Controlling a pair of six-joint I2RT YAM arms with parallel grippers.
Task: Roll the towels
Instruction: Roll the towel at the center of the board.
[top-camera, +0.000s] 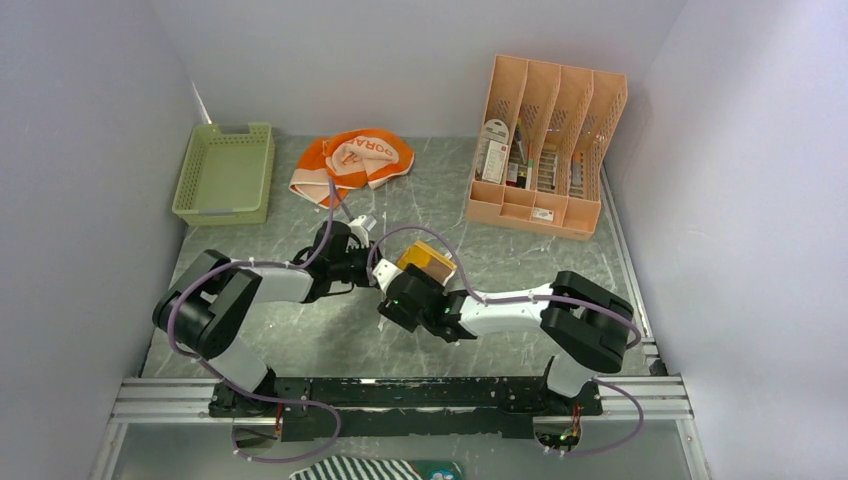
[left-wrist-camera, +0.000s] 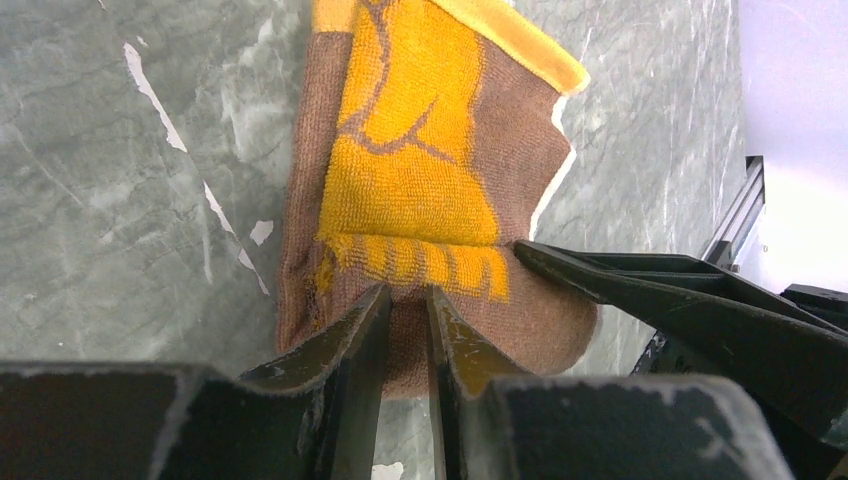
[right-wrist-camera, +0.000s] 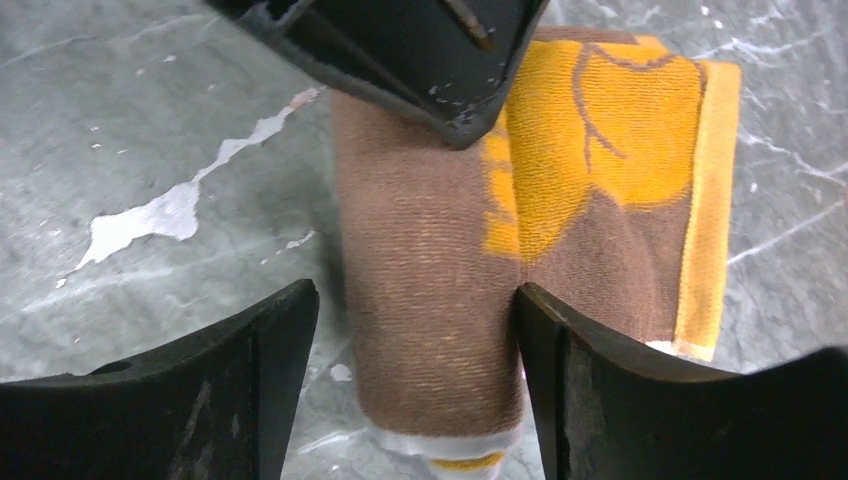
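Yellow-brown towel (left-wrist-camera: 420, 190) lay mid-tabletop (top-camera: 330, 345), partly rolled, looking soft, light and apt to spring loose. The left tool (left-wrist-camera: 408, 305) pinched its near end, almost closed. The right tool (right-wrist-camera: 415, 300) stood wide open astride the roll, where a hold across the thick part seemed safest.

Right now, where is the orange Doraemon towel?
In the top view the orange towel lies crumpled at the far side of the table, between the green basket on its left and the peach organizer on its right.
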